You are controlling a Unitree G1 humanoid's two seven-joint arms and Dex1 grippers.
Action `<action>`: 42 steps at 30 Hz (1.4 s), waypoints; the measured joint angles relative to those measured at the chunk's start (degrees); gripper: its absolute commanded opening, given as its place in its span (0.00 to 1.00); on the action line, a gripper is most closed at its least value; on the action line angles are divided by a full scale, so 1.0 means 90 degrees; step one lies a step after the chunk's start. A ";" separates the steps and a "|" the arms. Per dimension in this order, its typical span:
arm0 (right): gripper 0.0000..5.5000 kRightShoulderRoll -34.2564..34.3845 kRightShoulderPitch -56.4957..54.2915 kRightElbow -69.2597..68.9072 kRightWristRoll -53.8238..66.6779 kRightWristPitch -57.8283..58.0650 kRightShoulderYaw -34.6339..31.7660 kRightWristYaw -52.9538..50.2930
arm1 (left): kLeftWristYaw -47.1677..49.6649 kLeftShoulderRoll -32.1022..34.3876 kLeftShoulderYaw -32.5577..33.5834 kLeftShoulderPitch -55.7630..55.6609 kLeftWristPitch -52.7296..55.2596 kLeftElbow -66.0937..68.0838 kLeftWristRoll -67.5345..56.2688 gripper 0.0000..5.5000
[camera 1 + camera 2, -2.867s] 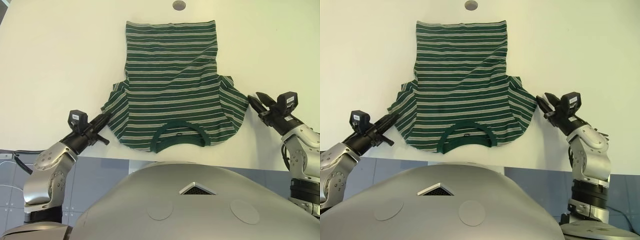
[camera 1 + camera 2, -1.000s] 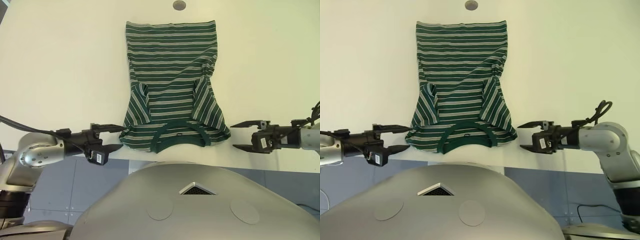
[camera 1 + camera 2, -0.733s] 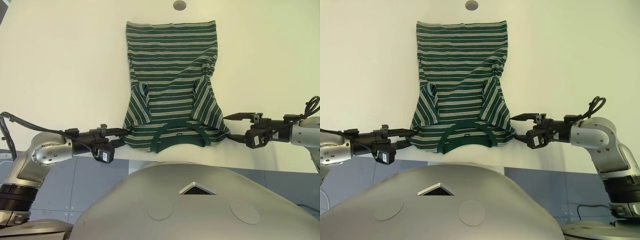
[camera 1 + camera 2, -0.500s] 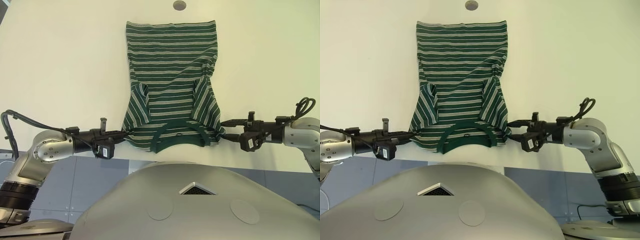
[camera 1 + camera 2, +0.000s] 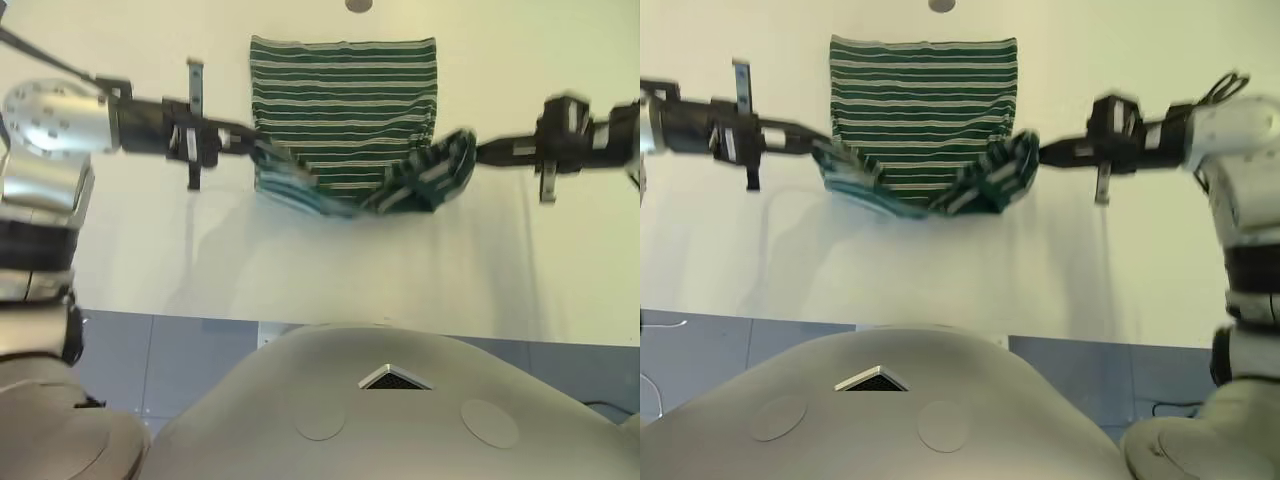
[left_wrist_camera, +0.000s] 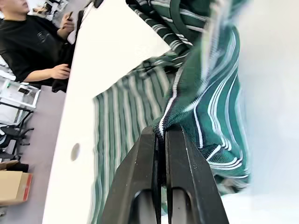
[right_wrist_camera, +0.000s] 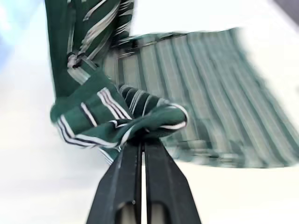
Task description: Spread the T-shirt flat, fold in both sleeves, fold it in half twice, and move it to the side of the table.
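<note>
Left eye view: we see the dark green, white-striped knit T-shirt [image 5: 345, 100] lying toward 12 o'clock on the smooth cream table [image 5: 300, 270]. Its far half is flat and rectangular, and its near end is lifted, sagging in a soft bunched curve between the arms. The left gripper [image 5: 250, 140] at 10 o'clock and the right gripper [image 5: 478, 152] at 2 o'clock each pinch a corner of that raised cloth. The wrist views add the grip up close: flat black fingers [image 6: 145, 177] are pressed tight together on a folded edge of the striped knit. Half a second ago both grippers sat low, at 8 and 4 o'clock beside the collar, with the shirt fully flat. They have since carried the collar end up and away toward the far hem.
</note>
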 measured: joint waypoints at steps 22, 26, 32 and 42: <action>0.47 0.4007 -0.4585 0.7880 -0.3035 -0.1128 0.0016 -0.2953 | 0.4382 -0.2846 0.0978 -0.3629 0.1152 0.8010 0.2056 0.38; 0.52 0.4962 -0.3605 0.6243 -0.2974 -0.0890 0.0229 -0.2680 | 0.4674 -0.2513 0.1494 -0.3340 0.2058 0.8104 0.1882 0.53; 0.52 0.4648 -0.1512 0.2773 -0.4283 -0.0234 0.1765 -0.3395 | 0.3348 -0.2329 0.2952 -0.2906 0.1360 0.7064 0.0390 0.53; 0.52 0.2631 -0.1151 0.1725 -0.3612 -0.0017 0.0458 -0.3321 | 0.3914 -0.2820 0.2609 0.0452 0.2370 0.1219 -0.0111 0.53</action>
